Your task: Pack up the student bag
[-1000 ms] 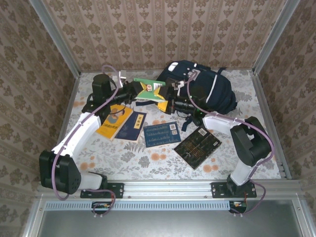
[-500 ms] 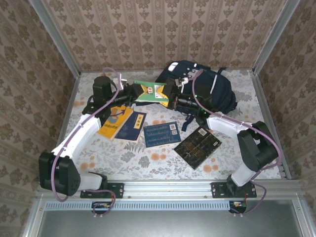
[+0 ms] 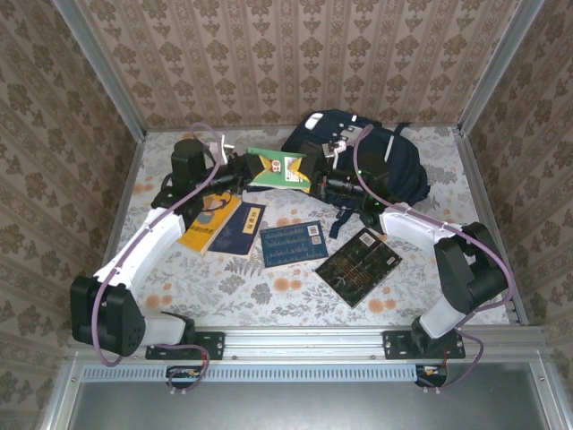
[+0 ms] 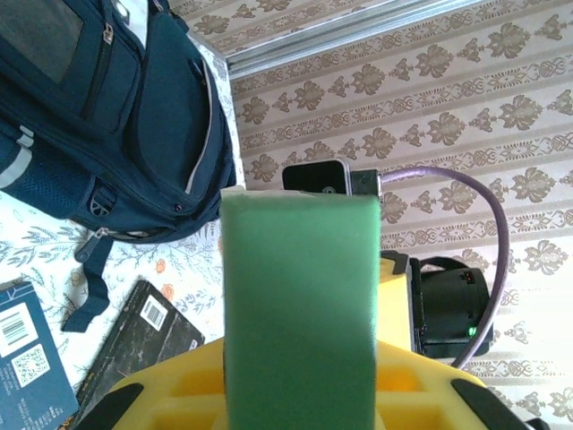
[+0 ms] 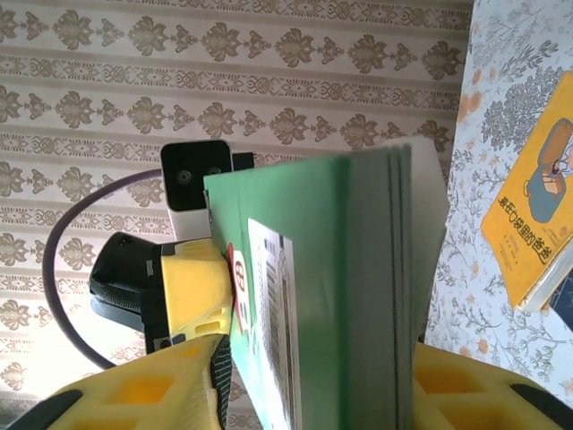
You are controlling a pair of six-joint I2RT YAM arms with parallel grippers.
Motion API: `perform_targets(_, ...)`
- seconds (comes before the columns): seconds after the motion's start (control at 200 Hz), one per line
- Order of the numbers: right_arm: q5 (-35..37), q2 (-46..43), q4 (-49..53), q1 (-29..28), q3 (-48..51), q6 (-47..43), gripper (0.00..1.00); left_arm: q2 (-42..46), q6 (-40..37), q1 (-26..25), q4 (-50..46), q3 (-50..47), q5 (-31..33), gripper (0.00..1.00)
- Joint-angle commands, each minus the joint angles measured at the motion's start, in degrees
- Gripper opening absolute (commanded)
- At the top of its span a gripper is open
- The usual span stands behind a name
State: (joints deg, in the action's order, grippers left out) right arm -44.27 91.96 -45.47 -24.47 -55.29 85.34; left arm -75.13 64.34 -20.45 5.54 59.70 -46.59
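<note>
The student bag (image 3: 380, 157), a navy backpack with white stripes, lies at the back right of the table, and its front pockets show in the left wrist view (image 4: 107, 107). Just left of it, a green book (image 3: 277, 167) hangs above the table, held from its left end. My left gripper (image 3: 245, 170) is shut on its left edge and my right gripper (image 3: 312, 177) is closing on its right edge. The left wrist view looks along the green book (image 4: 300, 305) between my yellow fingers (image 4: 143, 399). In the right wrist view, the green book (image 5: 331, 296) with its white barcode label stands on edge.
Several books lie on the floral tabletop in front of the arms: a yellow one (image 3: 208, 222), a navy one (image 3: 240, 229), a blue one (image 3: 294, 242) and a black one (image 3: 358, 266). A dark backpack strap (image 4: 89, 296) trails onto the table. Patterned walls close in the back and sides.
The green book has moved a little to the right and toward the front, still tilted between the two grippers. Both arms shifted with it.
</note>
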Motion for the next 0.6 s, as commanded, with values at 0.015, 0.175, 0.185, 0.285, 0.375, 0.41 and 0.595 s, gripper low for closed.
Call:
perform_targets(0.015,-1.9,-0.6,-2.7,0.4,-2.2,-1.5,0.40,1.5,0.9,-0.7,4.0,-1.5,-2.9,0.02)
perform_targets(0.175,-1.8,0.8,-5.7,0.6,-1.9,0.4,0.39,1.2,2.1,-1.5,5.6,-1.7,-3.3,0.02)
perform_targets(0.185,-1.9,0.9,-5.9,0.6,-1.8,0.6,0.38,1.2,2.1,-1.4,5.5,-1.7,-3.2,0.02)
perform_targets(0.285,-1.3,0.8,-6.2,1.0,-1.5,1.0,0.29,1.2,1.8,-1.4,4.8,-1.5,-3.2,0.03)
perform_targets(0.375,-0.8,-0.2,-3.3,1.3,-1.1,-0.8,0.21,1.5,0.5,-1.0,2.2,-1.2,-2.6,0.15)
perform_targets(0.41,-0.7,-0.7,-1.4,1.4,-1.1,-2.0,0.18,1.5,0.4,-0.7,1.9,-1.2,-2.5,0.22)
perform_targets(0.595,0.7,-3.5,7.2,1.8,-0.5,-6.7,0.10,1.4,0.3,-0.4,1.4,-0.6,-3.2,0.51)
